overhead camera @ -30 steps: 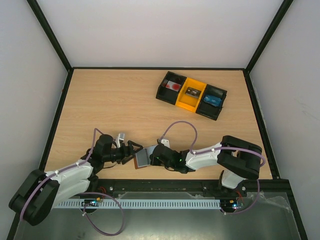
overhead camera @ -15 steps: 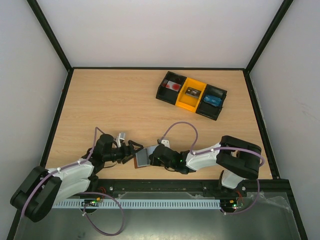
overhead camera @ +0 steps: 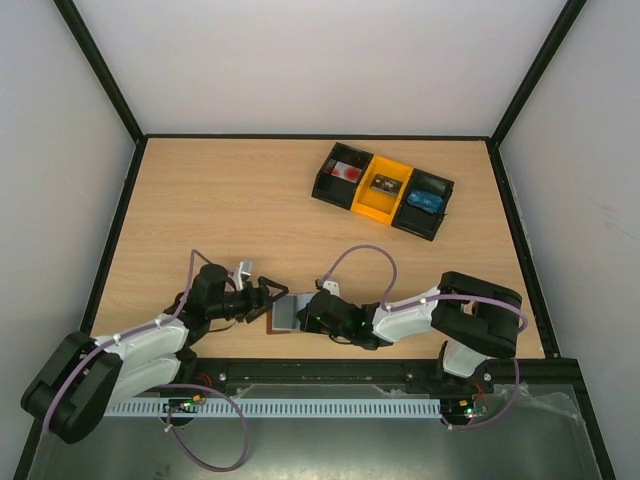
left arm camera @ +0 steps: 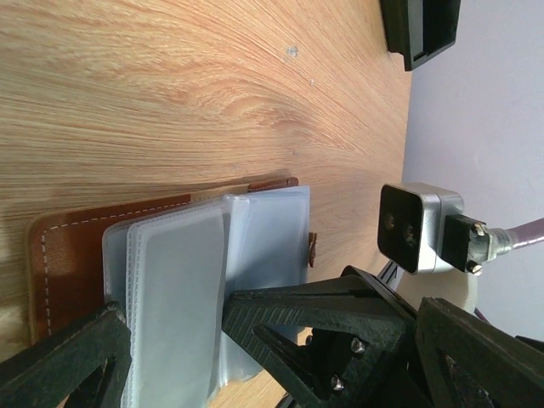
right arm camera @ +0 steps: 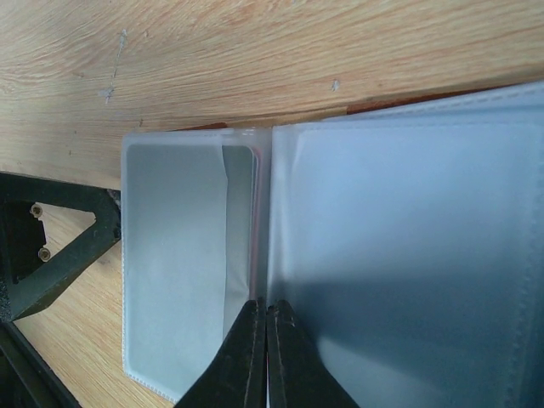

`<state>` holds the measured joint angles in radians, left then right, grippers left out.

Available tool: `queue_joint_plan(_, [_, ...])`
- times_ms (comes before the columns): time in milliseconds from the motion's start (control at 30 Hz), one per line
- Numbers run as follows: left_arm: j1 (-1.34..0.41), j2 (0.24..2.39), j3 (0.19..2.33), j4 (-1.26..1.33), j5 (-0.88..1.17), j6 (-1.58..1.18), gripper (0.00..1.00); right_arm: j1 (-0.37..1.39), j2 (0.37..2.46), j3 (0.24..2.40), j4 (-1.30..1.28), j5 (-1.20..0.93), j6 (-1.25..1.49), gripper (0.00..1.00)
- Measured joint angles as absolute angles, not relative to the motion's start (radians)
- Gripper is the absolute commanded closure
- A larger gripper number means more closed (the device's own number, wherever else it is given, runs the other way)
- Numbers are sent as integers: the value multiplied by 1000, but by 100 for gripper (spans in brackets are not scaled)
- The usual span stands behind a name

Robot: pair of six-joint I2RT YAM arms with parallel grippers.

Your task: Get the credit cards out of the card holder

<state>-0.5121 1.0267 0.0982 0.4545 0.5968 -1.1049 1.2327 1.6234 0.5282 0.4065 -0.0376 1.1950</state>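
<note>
Close to my bases, the holder point(overhead camera: 283, 316) lies open on the table point(overhead camera: 215, 200) near its front edge, brown cover down and clear sleeves fanned upward. My right gripper point(right arm camera: 262, 316) has its fingers together, with the tips resting on the crease between two sleeves. I cannot tell whether anything thin is pinched between them. A grey card point(right arm camera: 183, 255) shows through the sleeve left of that crease, tucked inside it. My left gripper point(overhead camera: 266, 298) is just beside the holder's left edge, its fingers spread wide and nothing between them. It points toward the right gripper. Far off toward the back right stands a tray point(overhead camera: 372, 210) of black and yellow bins.
</note>
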Motion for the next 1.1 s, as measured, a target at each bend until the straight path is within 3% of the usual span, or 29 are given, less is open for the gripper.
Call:
queue_joint_plan(600, [-534,966,136,387,609,-1082,7,1233,1619,509,439,-36,1205,97])
queue_joint_plan(1100, [-536,966,168,307,598,-1036,7,1238,1586,506,428,-30,1200,91])
